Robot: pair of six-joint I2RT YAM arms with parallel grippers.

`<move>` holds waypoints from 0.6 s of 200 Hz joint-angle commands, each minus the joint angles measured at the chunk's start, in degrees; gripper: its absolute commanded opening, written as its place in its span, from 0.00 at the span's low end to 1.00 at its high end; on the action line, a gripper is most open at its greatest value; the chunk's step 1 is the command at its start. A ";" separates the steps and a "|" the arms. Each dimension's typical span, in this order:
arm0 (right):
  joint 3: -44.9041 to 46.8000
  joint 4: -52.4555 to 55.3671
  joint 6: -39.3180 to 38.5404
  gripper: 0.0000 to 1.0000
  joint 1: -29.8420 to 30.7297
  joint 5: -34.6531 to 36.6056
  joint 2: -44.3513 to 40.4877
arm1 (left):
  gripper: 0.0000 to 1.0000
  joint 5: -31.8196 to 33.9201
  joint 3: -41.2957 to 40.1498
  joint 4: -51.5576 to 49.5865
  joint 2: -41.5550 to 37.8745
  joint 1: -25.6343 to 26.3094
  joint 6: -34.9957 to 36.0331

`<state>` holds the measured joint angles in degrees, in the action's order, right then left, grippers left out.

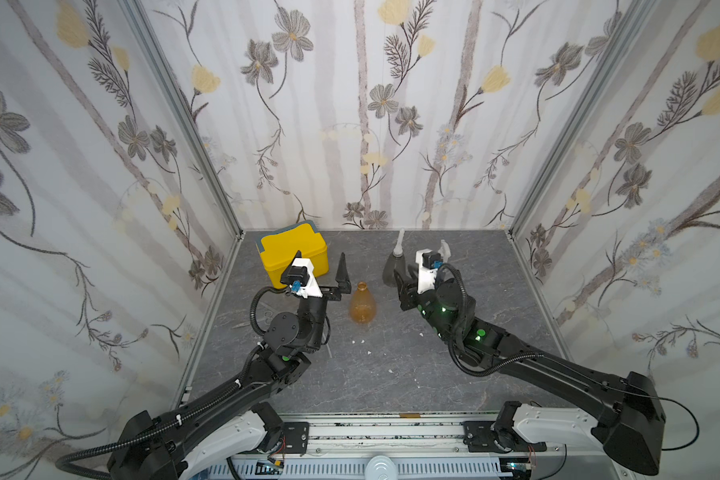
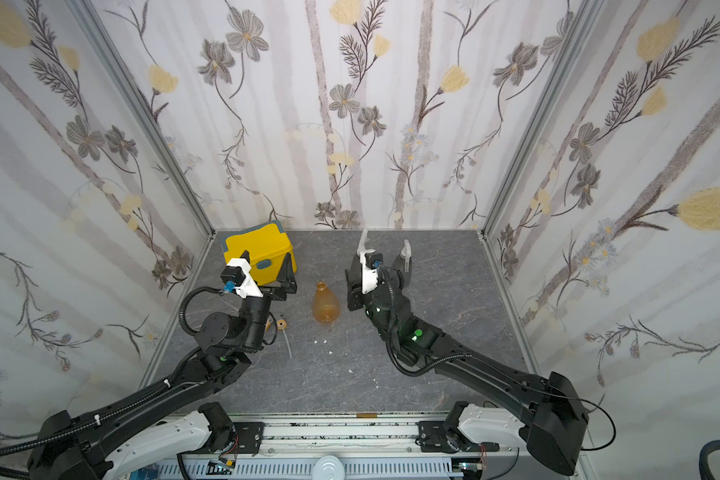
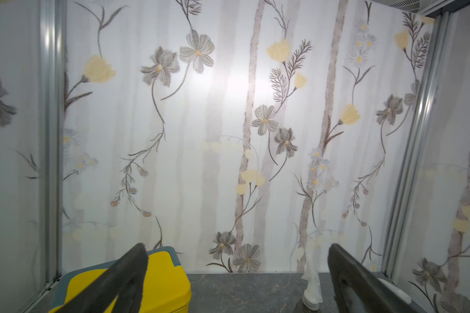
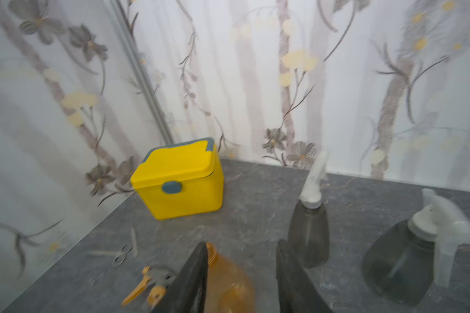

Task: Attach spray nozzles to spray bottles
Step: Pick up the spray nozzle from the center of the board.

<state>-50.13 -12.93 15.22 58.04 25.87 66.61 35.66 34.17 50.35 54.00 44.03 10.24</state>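
Left end effector (image 3: 236, 249) hangs above the table (image 1: 391, 374), jaws spread wide with nothing between them, just in front of the yellow box (image 1: 294, 253). Over on the other side, the right end effector (image 4: 241, 246) has its jaws partly apart and grips nothing; its wrist view is blurred. The amber bottle (image 1: 362, 305) stands upright mid-table between the two arms. Its neck is bare, and it sits just beside the right end effector without touching it. The orange nozzle (image 2: 281, 324) lies flat on the table by the left arm, near the scissors (image 4: 120, 254). Toward the back, the first grey bottle (image 4: 308, 233) stands with a clear nozzle (image 4: 314, 178) on its neck. Beside it, the second grey bottle (image 4: 399, 260) wears the other clear nozzle (image 4: 445, 230).
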 commanded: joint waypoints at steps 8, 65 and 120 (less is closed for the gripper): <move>-2.03 13.68 6.80 0.33 7.78 0.40 1.54 | 1.00 3.64 1.73 -0.91 -0.73 -4.71 -5.08; -18.53 20.75 11.93 0.49 12.96 -14.29 26.10 | 1.00 3.19 2.72 -6.34 -2.52 -16.93 -17.13; -34.86 30.18 12.60 0.49 12.30 -16.11 45.67 | 1.00 1.37 2.30 -6.14 -1.97 -18.52 -17.82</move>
<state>-80.42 11.90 26.52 70.87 11.35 107.02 38.20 36.73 43.86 52.03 25.76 -6.09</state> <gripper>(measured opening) 0.493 0.998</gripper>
